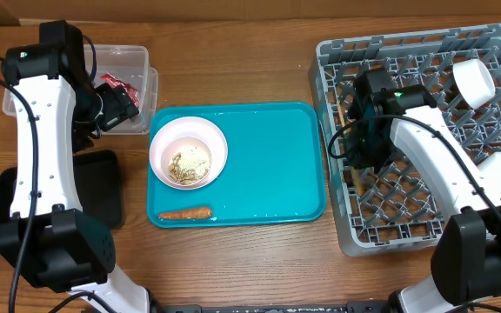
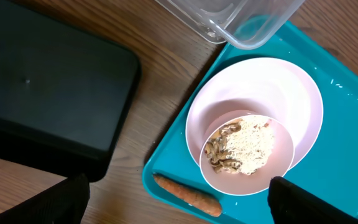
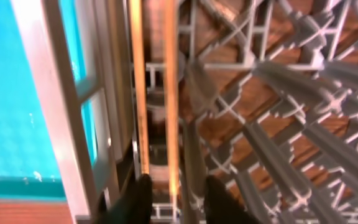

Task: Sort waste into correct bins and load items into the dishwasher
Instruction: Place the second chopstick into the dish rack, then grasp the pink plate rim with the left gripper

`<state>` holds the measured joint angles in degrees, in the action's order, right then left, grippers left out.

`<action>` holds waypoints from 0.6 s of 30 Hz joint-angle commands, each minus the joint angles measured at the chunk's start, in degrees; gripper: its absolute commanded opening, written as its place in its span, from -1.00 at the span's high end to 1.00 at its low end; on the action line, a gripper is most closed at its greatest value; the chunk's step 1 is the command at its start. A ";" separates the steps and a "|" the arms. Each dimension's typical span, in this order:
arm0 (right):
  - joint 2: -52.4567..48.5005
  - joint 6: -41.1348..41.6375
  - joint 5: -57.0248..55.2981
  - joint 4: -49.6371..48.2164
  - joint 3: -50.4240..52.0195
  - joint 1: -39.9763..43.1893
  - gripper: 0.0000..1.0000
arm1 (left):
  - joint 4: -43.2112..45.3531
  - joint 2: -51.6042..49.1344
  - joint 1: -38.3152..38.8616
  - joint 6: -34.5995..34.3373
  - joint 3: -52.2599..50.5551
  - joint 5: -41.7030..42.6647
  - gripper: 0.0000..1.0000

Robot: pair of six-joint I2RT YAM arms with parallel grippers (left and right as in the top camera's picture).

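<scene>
Wooden chopsticks [image 3: 171,93], two of them, lie side by side along the left edge of the grey dish rack [image 3: 278,87]. The right gripper [image 3: 179,200] stands over their near ends with its jaws parted, pinching neither. Its arm reaches down into the rack, where two white cups [image 1: 475,78] rest. The left gripper [image 2: 176,199] hangs spread wide and empty to the left of one bowl [image 2: 253,87] of rice scraps [image 2: 250,146] and one carrot [image 2: 188,196] on the teal tray [image 2: 347,162], beside one black tray [image 2: 42,93] and one clear tub [image 2: 241,22].
</scene>
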<state>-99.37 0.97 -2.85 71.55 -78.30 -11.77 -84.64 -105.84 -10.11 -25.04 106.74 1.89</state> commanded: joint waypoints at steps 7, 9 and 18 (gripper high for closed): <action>7.96 3.58 -1.92 1.57 -9.86 1.11 0.26 | 0.98 0.94 3.06 0.15 -0.28 2.89 -0.87; 10.03 5.09 -2.47 0.33 -10.80 3.67 0.08 | 1.99 0.94 5.92 -0.37 -0.33 2.84 -0.86; 11.19 5.03 -1.29 0.70 -10.80 11.19 0.04 | 8.63 -0.90 18.23 -3.06 -2.86 2.60 -0.87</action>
<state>-88.42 5.32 -4.19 72.20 -88.18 -1.54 -77.38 -105.86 4.29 -25.76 105.62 3.97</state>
